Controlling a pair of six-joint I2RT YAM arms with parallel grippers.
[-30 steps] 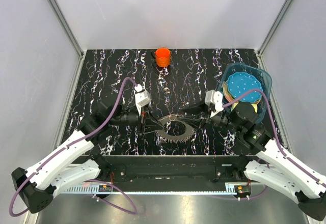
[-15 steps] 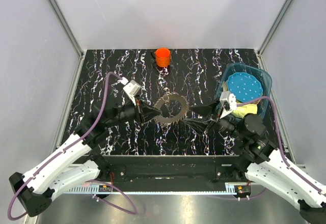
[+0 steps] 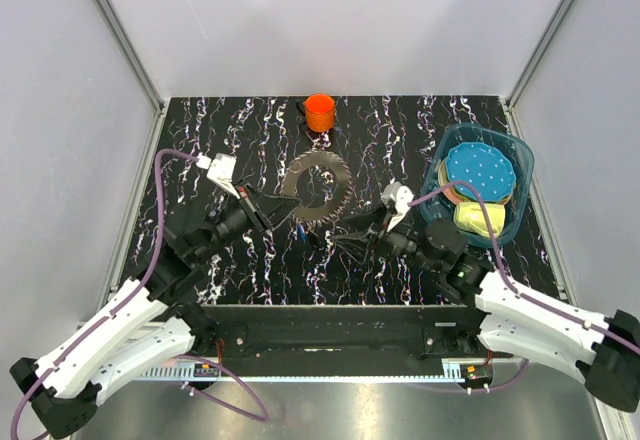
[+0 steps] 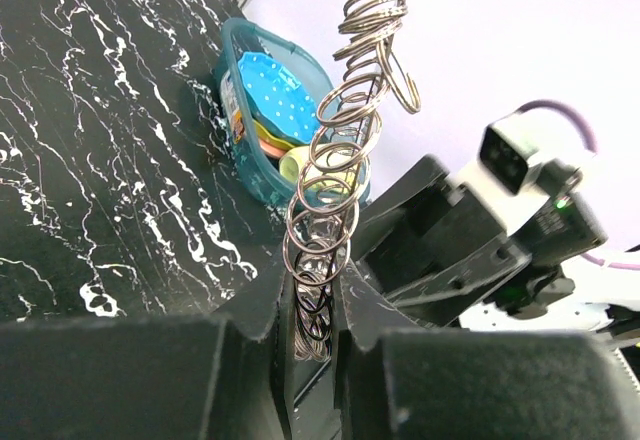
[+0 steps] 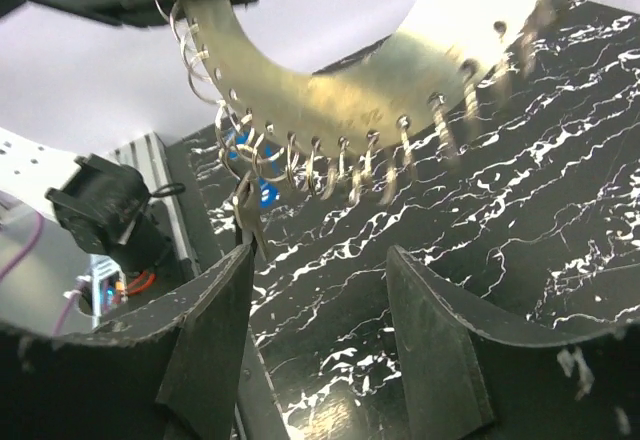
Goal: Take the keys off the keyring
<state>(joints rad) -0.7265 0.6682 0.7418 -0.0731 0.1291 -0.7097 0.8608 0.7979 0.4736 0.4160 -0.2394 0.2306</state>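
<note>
The toothed wheel (image 3: pixel 317 188) is held up off the table, tilted. In the right wrist view it is a flat pale metal band (image 5: pixel 330 80) with several small wire rings (image 5: pixel 300 150) threaded through holes along its edge. One grey key (image 5: pixel 246 222) with a small blue piece hangs at its left end. In the left wrist view the rings (image 4: pixel 345 150) stand in a row, seen edge-on. My left gripper (image 3: pixel 283 203) (image 4: pixel 312 300) is shut on the wheel's lower edge. My right gripper (image 3: pixel 347 232) (image 5: pixel 320 260) is open and empty, below and right of the wheel.
An orange cup (image 3: pixel 320 112) stands at the back centre. A teal tub (image 3: pixel 520 160) at the right holds a blue dotted disc (image 3: pixel 478 168) and a yellow item (image 3: pixel 478 218); the tub also shows in the left wrist view (image 4: pixel 232 110).
The wheel lay on the table between both grippers; my left gripper has lifted it up and toward the back left. My right arm has swung left and sits below it.
</note>
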